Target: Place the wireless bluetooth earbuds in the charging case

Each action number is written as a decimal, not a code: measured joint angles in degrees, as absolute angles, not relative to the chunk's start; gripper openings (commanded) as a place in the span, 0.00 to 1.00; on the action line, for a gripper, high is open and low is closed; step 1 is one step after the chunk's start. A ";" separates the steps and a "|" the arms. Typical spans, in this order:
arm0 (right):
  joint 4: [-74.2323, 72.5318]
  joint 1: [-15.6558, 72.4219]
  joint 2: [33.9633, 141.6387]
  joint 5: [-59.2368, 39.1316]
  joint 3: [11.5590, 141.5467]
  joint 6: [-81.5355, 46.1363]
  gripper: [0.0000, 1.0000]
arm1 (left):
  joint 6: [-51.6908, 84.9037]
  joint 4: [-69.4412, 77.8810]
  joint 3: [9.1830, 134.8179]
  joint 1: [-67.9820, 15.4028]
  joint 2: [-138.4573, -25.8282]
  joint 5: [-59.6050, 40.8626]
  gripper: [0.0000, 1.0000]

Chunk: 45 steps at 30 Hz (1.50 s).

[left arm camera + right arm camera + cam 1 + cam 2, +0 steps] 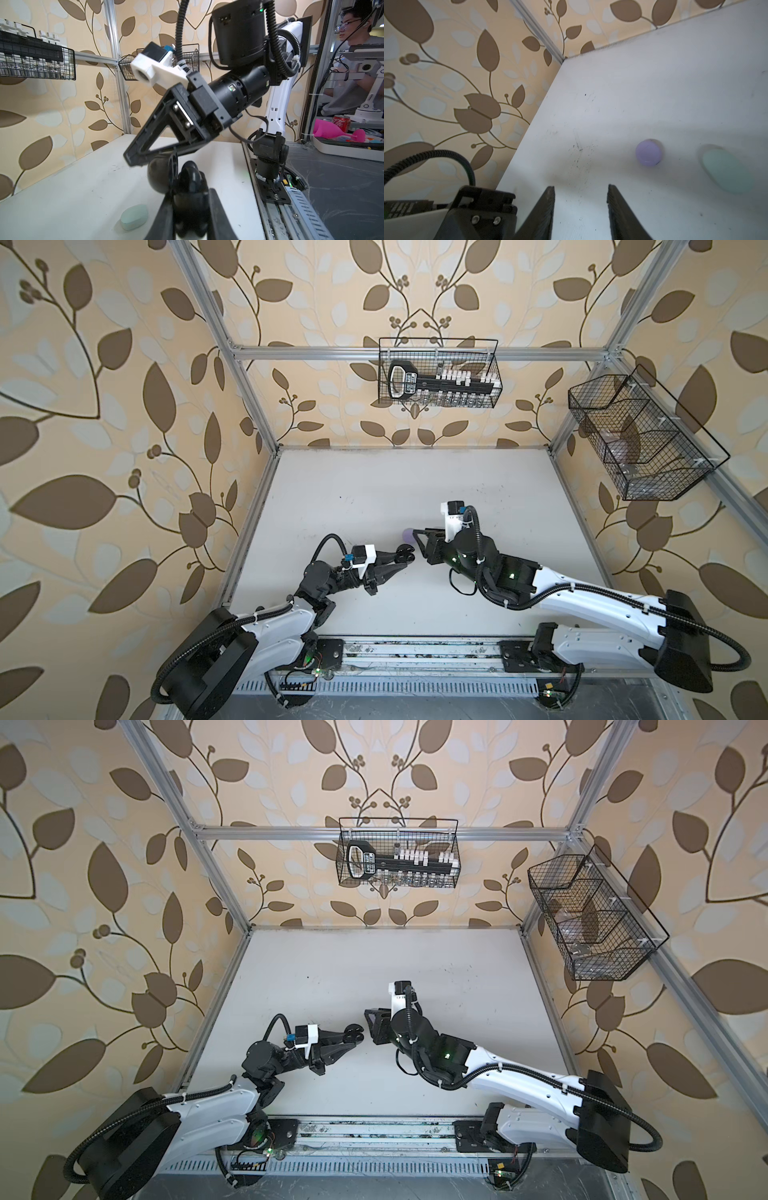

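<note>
While left gripper [401, 561] clamps the black charging case [406, 552] | right gripper [580, 187] spread, empty | lavender case [649, 152] on table [654, 83]

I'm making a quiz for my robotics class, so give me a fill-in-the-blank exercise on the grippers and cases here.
1. The left gripper is shut on the ____ charging case.
2. The right gripper, holding nothing, has its jaws ____.
3. The closed case beside the mint case on the table is ____ in colour.
Missing words: black; open; lavender.
</note>
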<state>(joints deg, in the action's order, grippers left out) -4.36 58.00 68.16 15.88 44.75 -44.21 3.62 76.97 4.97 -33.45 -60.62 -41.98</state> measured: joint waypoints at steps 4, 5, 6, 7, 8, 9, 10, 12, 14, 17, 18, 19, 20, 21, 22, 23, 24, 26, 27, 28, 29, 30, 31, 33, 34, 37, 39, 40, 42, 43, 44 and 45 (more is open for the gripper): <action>-7.53 57.52 69.36 10.98 44.58 -43.77 0.43 | 3.60 78.11 4.97 -33.41 -60.66 -41.98 0.00; -8.43 57.45 69.34 10.39 44.47 -43.62 0.43 | 3.60 78.65 4.97 -33.36 -60.64 -41.98 0.00; -9.30 57.43 69.28 10.07 44.31 -43.42 0.43 | 3.60 79.15 4.97 -33.34 -60.64 -42.00 0.00; -10.07 57.43 69.14 9.93 44.10 -43.33 0.43 | 3.60 79.55 4.97 -33.34 -60.64 -42.00 0.00; -10.92 57.47 68.90 9.61 43.77 -43.07 0.43 | 3.60 79.94 4.97 -33.36 -60.64 -42.06 0.00; -11.86 57.52 68.53 9.23 43.35 -42.76 0.44 | 3.62 80.31 4.97 -33.36 -60.64 -42.15 0.00; -12.69 57.56 68.18 8.82 42.96 -42.48 0.44 | 3.62 80.75 4.97 -33.41 -60.64 -42.30 0.00; -15.38 57.74 66.89 7.46 41.32 -41.85 0.46 | 3.62 81.71 4.99 -33.43 -60.62 -42.98 0.00; -17.82 57.91 65.23 6.17 39.29 -41.52 0.46 | 3.60 82.13 5.06 -33.45 -60.64 -43.35 0.00; -20.88 58.02 63.29 4.21 36.88 -41.01 0.46 | 3.62 82.70 5.17 -33.47 -60.64 -43.77 0.00; -21.74 58.02 62.78 3.64 36.29 -40.84 0.46 | 3.62 82.81 5.28 -33.69 -60.64 -44.03 0.00; -22.24 58.00 62.37 3.20 35.88 -40.64 0.46 | 3.64 82.83 5.41 -33.80 -60.64 -44.23 0.00; -22.33 58.02 61.91 2.94 35.66 -40.42 0.46 | 3.64 82.83 5.61 -33.85 -60.64 -44.58 0.00; -22.26 58.02 61.32 2.79 35.53 -40.03 0.46 | 3.70 82.78 5.78 -33.82 -60.64 -44.60 0.00; -22.02 58.02 60.77 2.76 35.48 -39.70 0.47 | 3.81 82.72 6.02 -33.82 -60.64 -44.58 0.00; -21.98 58.04 59.70 2.59 35.35 -39.35 0.47 | 3.95 82.04 6.39 -33.82 -60.62 -44.51 0.00; -22.00 58.11 58.48 2.00 35.35 -39.05 0.47 | 4.16 80.68 6.70 -33.82 -60.80 -44.34 0.00; -22.04 58.19 55.57 0.58 35.35 -38.33 0.48 | 4.56 78.61 6.92 -33.80 -61.28 -43.86 0.00; -22.04 58.08 54.04 0.16 35.35 -37.87 0.48 | 4.69 77.52 6.92 -33.80 -61.43 -43.46 0.00; -22.02 57.95 52.82 0.05 35.35 -37.43 0.48 | 4.73 76.88 6.92 -33.80 -61.56 -43.31 0.00; -21.85 57.76 51.53 -0.01 35.35 -36.95 0.48 | 4.84 76.14 6.94 -33.80 -61.65 -43.13 0.00; -21.15 57.58 50.22 0.19 35.35 -36.40 0.48 | 4.93 75.48 7.01 -33.80 -61.67 -42.98 0.00; -20.36 57.47 49.34 0.56 35.40 -36.05 0.50 | 4.99 74.65 7.14 -33.80 -61.67 -42.85 0.00; -16.84 56.71 47.24 2.94 35.57 -35.48 0.59 | 5.26 71.68 8.23 -33.80 -61.67 -41.78 0.00; -14.94 56.05 46.48 4.45 35.75 -35.29 0.64 | 5.58 69.80 9.15 -33.80 -61.71 -41.21 0.00; -7.99 51.51 44.03 11.33 36.82 -35.66 0.82 | 7.77 62.43 14.00 -33.80 -63.33 -36.40 0.00; -3.51 46.81 43.13 16.75 38.04 -36.42 0.89 | 10.61 57.45 17.61 -33.80 -65.41 -30.85 0.00; -1.37 44.40 43.03 19.70 38.72 -36.99 0.93 | 12.80 54.15 19.59 -33.80 -66.63 -27.38 0.00; 2.22 39.18 43.11 26.76 39.70 -38.39 0.91 | 17.65 45.84 24.23 -33.80 -69.36 -20.64 0.00; 2.96 37.21 43.16 29.52 39.68 -38.59 0.92 | 19.42 41.93 26.55 -33.78 -70.74 -18.81 0.00; 2.85 35.29 43.20 32.45 39.20 -38.06 0.92 | 21.32 38.17 29.15 -33.78 -72.55 -17.28 0.00; 2.09 33.39 43.27 35.16 38.22 -36.47 0.94 | 23.05 34.94 31.81 -33.71 -74.81 -16.40 0.00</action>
